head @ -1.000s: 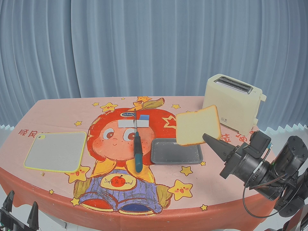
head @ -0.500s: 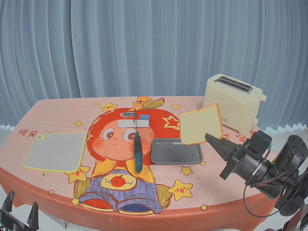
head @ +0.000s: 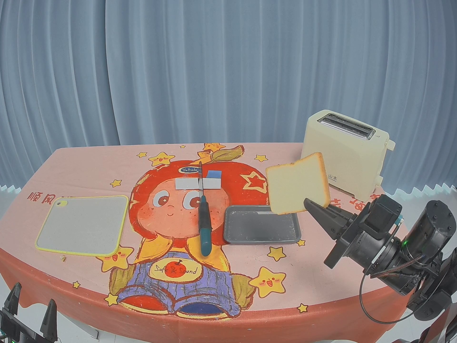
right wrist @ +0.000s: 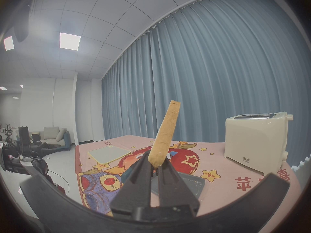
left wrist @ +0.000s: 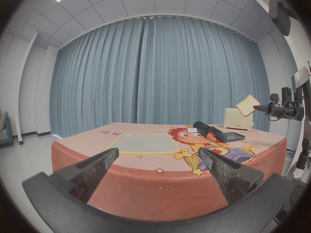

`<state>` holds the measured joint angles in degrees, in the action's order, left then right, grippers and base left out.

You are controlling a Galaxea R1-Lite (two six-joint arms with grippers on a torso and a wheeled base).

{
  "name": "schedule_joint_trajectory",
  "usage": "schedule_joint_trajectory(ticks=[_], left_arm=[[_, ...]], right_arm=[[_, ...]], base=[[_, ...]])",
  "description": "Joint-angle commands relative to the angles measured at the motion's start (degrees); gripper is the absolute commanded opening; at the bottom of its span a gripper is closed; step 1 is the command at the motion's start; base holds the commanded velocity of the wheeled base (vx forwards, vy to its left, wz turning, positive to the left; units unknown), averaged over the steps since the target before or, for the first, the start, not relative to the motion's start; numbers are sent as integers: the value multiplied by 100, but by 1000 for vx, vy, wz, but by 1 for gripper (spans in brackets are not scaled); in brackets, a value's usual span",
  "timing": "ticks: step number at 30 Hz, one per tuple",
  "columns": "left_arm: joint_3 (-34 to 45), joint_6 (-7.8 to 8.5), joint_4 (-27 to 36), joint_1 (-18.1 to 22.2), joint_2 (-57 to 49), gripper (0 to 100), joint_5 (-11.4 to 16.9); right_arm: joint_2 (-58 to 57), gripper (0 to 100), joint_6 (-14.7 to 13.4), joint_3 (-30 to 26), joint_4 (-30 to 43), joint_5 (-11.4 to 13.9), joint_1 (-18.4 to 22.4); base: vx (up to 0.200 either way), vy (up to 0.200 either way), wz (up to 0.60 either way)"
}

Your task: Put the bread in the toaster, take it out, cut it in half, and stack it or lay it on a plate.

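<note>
My right gripper (head: 315, 205) is shut on the lower right corner of a slice of bread (head: 298, 183), held upright in the air over the right end of the grey tray (head: 259, 226). In the right wrist view the bread (right wrist: 166, 132) stands edge-on, pinched at the right gripper (right wrist: 156, 164). The cream toaster (head: 346, 152) stands behind and to the right, slots upward. A teal-handled knife (head: 204, 220) lies left of the tray. My left gripper (left wrist: 158, 160) hangs open off the table's front left edge, with nothing between its fingers.
A grey cutting board with a yellow rim (head: 83, 225) lies at the table's left. Small white and blue cards (head: 199, 182) lie under the knife's blade. A blue curtain hangs behind the table.
The right gripper has turned the bread a little, almost in place. The left arm has not moved.
</note>
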<state>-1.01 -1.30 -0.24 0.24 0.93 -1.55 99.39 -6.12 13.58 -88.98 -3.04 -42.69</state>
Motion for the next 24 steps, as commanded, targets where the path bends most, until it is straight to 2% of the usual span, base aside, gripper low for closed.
schedule_joint_trajectory(ticks=[1, 8, 12, 13, 15, 16, 19, 21, 22, 24], left_arm=[[101, -1, -2, 2, -5, 100, -3], [101, -1, -2, 2, -5, 100, -3], [101, -1, -2, 2, -5, 100, -3], [101, -1, -2, 2, -5, 100, -3], [101, -1, -2, 2, -5, 100, -3], [101, -1, -2, 2, -5, 100, -3], [101, -1, -2, 2, -5, 100, -3], [101, -1, -2, 2, -5, 100, -3], [101, -1, -2, 2, -5, 100, -3], [101, -1, -2, 2, -5, 100, -3]], right_arm=[[19, 0, 14, -13, -41, -4, -2], [-16, 0, 23, 127, -41, -4, 156], [-157, 0, 85, 206, -41, 93, 543], [-174, 0, 85, 206, -41, 154, 613], [-209, 0, 120, 198, -41, 471, 877], [-218, 0, 129, 198, -41, 497, 912], [-245, 0, 296, 224, -23, 919, 1413], [-245, 0, 296, 259, -23, 1112, 1588], [-245, 0, 296, 259, -23, 1112, 1588], [-271, 0, 296, 382, 56, 1288, 1870]], base=[[0, 0, 0], [0, 0, 0], [0, 0, 0], [0, 0, 0], [0, 0, 0], [0, 0, 0], [0, 0, 0], [0, 0, 0], [0, 0, 0], [0, 0, 0]])
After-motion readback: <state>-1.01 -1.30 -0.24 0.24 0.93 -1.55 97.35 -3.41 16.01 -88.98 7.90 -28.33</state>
